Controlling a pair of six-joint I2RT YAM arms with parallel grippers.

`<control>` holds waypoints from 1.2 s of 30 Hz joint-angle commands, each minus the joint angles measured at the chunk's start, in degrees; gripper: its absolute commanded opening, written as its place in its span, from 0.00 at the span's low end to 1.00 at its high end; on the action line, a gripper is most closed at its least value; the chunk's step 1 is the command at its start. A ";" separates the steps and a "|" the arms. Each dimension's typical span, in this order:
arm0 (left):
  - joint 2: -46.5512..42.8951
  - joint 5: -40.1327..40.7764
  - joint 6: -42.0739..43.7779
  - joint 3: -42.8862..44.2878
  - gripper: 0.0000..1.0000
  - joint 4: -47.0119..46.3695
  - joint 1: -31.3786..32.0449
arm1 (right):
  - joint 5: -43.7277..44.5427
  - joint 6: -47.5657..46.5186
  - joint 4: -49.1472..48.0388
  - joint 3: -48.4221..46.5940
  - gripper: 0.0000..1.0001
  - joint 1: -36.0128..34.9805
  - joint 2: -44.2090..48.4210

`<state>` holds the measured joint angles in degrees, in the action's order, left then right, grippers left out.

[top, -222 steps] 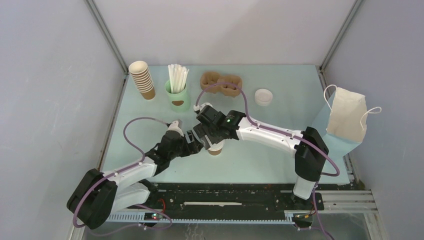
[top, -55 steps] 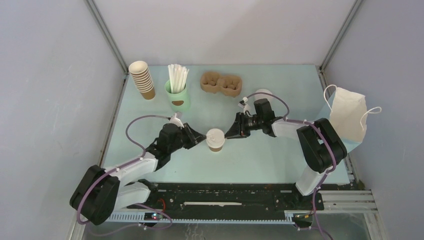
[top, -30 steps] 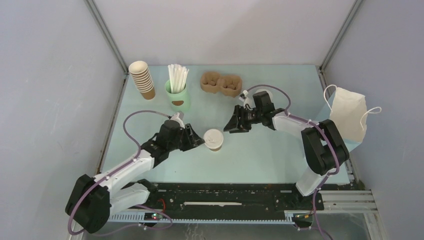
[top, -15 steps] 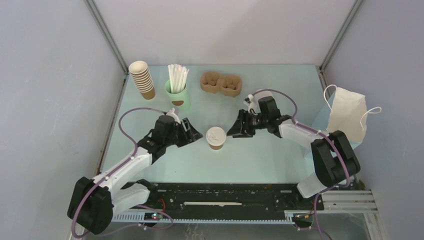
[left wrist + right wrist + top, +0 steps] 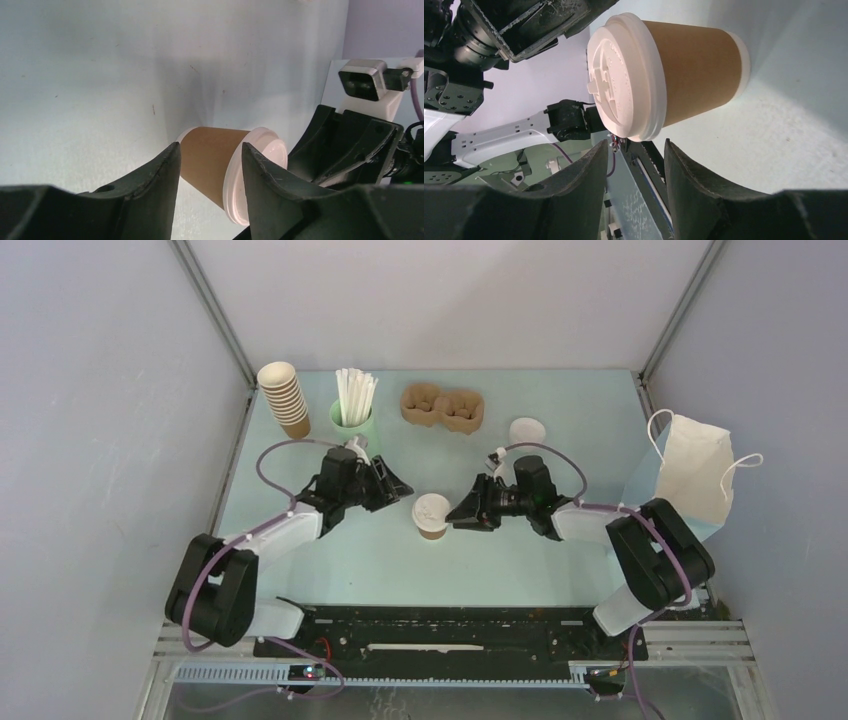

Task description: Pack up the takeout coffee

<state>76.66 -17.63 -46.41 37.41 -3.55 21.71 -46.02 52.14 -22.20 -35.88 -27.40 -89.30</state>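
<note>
Straws (image 5: 354,395) in green cup (image 5: 345,426); coffee (image 5: 431,515) lidded.

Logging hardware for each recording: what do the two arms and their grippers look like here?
The left arm and right arm have white link shells with bulky black joints. A purple cable loops along each. The left gripper and right gripper are black, with broad, matte, curved fingers. A dark camera block on a white bracket sits at the right wrist.
</note>
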 commanded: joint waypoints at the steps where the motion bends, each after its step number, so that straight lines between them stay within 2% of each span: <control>1: 1.66 -2.42 -0.34 2.69 0.52 -5.01 -0.36 | -0.54 4.86 -10.14 0.63 0.53 -1.85 -2.69; 4: 2.58 -3.17 -0.26 2.49 0.55 -5.86 -0.36 | -1.31 5.73 -12.24 0.68 0.47 -1.71 -4.55; 8: 2.79 -3.82 0.12 2.19 0.56 -6.50 -0.35 | -0.36 3.79 -9.92 1.07 0.46 -1.52 -3.77; 12: 3.11 -4.24 0.45 2.09 0.57 -6.83 -0.27 | -0.54 1.83 -7.26 1.39 0.53 -1.32 -2.44; 19: 3.22 -5.75 1.09 1.01 0.56 -7.83 0.08 | -2.17 1.19 -7.34 3.23 0.55 0.24 -0.91; 26: 3.22 -6.74 1.44 -0.30 0.53 -8.47 0.08 | -2.94 -0.72 -5.53 2.73 0.63 2.09 1.18; 31: 2.81 -6.38 0.17 -1.85 0.51 -9.61 0.13 | -2.75 -0.62 -4.30 1.69 0.63 2.06 0.79; 36: 1.93 -8.33 -5.09 -6.55 0.49 -17.71 0.26 | -2.57 2.79 -8.57 1.64 0.63 0.84 -0.15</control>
<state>79.94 -23.51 -47.42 34.94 -13.45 21.74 -48.16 53.04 -26.65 -32.95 -25.65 -89.62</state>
